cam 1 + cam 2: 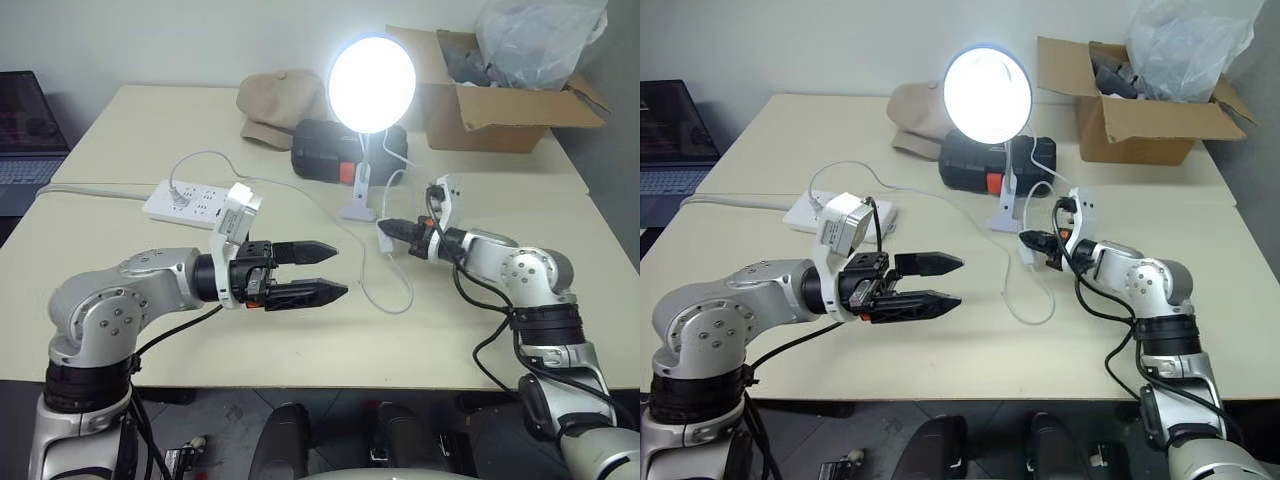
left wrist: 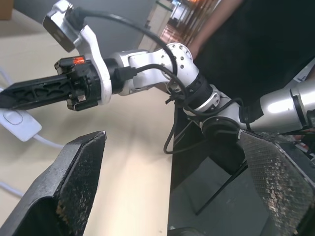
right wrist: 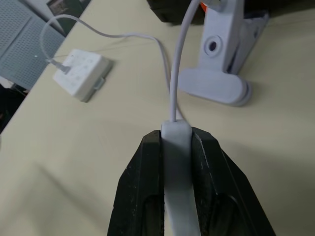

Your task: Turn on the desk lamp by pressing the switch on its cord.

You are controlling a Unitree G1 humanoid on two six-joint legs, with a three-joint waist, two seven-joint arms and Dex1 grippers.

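Note:
The desk lamp [image 1: 372,83] is lit, its round shade glowing bright white on a thin neck above its white clamp base [image 1: 358,200]. The thin white cord [image 1: 396,296] loops over the table in front of it. My right gripper [image 3: 175,135] is shut on the switch [image 3: 177,167], a slim white oblong pinched between both black fingers just in front of the clamp. In the left wrist view the switch [image 2: 18,123] is held above the table between those fingers [image 2: 39,92]. My left gripper [image 1: 335,272] hovers open over the table's near side, pointing toward the right arm and holding nothing.
A white power strip [image 1: 190,200] lies at the left with a plug in it. Behind the lamp are a black case [image 1: 322,150] and a tan cap [image 1: 280,105]. A cardboard box [image 1: 500,105] with a plastic bag stands back right. A laptop [image 1: 25,150] sits far left.

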